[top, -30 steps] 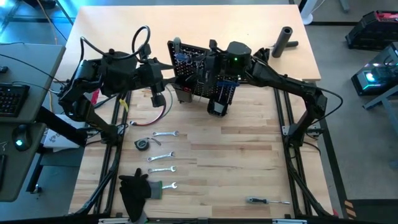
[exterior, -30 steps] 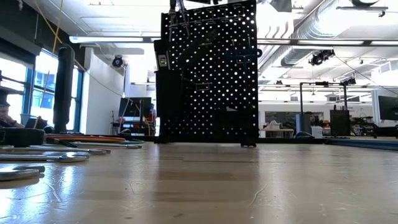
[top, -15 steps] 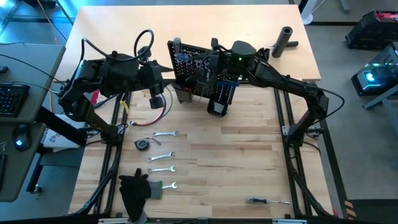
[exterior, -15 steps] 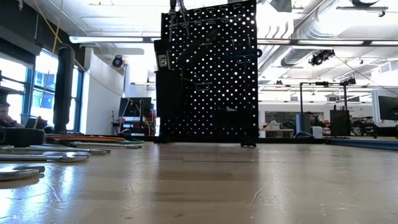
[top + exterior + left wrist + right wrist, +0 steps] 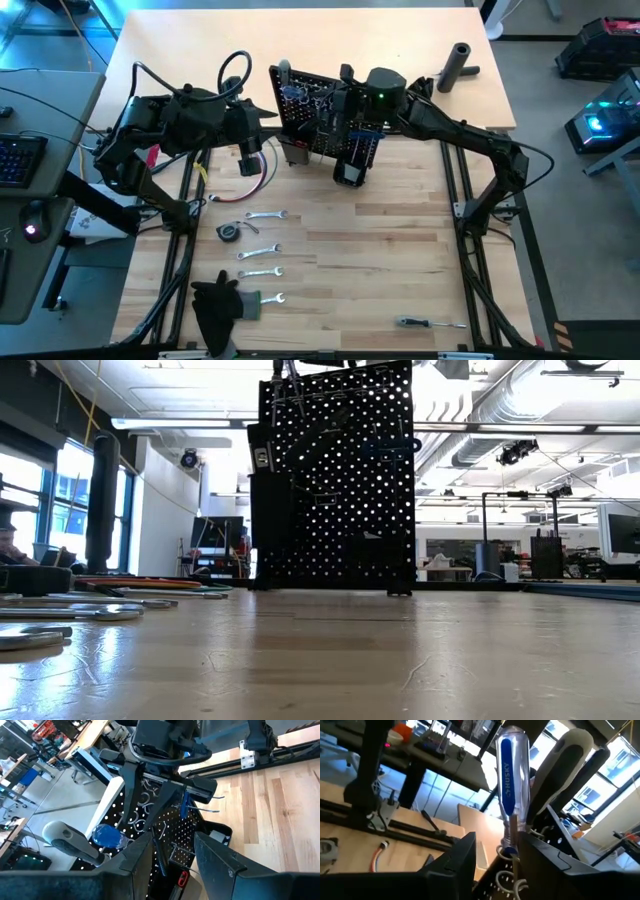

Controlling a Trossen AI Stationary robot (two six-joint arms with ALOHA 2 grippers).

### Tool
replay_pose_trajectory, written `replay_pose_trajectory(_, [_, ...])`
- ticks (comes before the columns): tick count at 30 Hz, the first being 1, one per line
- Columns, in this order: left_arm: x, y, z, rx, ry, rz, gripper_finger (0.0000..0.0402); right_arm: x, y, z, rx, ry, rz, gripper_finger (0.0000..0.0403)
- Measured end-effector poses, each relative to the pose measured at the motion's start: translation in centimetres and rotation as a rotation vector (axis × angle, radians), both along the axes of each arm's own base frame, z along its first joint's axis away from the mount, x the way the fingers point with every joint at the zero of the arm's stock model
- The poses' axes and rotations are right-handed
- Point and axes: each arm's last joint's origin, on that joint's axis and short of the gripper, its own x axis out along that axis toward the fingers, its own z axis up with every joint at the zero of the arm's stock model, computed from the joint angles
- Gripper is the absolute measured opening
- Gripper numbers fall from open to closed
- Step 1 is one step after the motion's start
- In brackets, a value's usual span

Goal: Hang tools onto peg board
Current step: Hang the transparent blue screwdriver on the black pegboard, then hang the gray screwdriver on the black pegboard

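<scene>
The black peg board (image 5: 320, 118) stands upright at the table's far middle and fills the middle of the low view (image 5: 335, 475). My right gripper (image 5: 345, 98) hovers over its top edge, open. In the right wrist view (image 5: 497, 862) its fingers stand on either side of a blue clear-handled screwdriver (image 5: 511, 775), which stands upright with its shaft through a silver ring (image 5: 506, 852). My left gripper (image 5: 268, 115) is just left of the board, open and empty (image 5: 172, 852). Silver wrenches (image 5: 262, 215), a tape measure (image 5: 228, 232) and a screwdriver (image 5: 430, 323) lie flat on the table.
Coloured wires (image 5: 255, 180) lie below the left gripper. A black glove-like cloth (image 5: 215, 305) lies at the near left edge. A black cylinder (image 5: 458, 65) lies at the far right. Bare wood (image 5: 400, 240) spreads in front of the board.
My left arm has barely moved. Nothing else has visibly moved.
</scene>
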Motion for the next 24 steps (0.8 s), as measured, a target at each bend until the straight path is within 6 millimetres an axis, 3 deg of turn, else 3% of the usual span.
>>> replay_pose_trajectory(6, [0.0, 0.0, 0.0, -0.008, -0.001, 0.002, 0.0140, -0.6, 0.2, 0.9, 0.065, -0.060, 0.002, 0.0140])
replay_pose_trajectory(17, [-0.1, 0.0, -0.2, -0.023, 0.009, 0.005, 0.0140, -3.3, 0.5, 3.6, 0.133, -0.155, 0.025, 0.0140])
replay_pose_trajectory(24, [-0.2, -0.1, -0.5, -0.053, 0.035, 0.003, 0.0140, -4.2, 0.8, 4.5, 0.048, -0.160, 0.068, 0.0140])
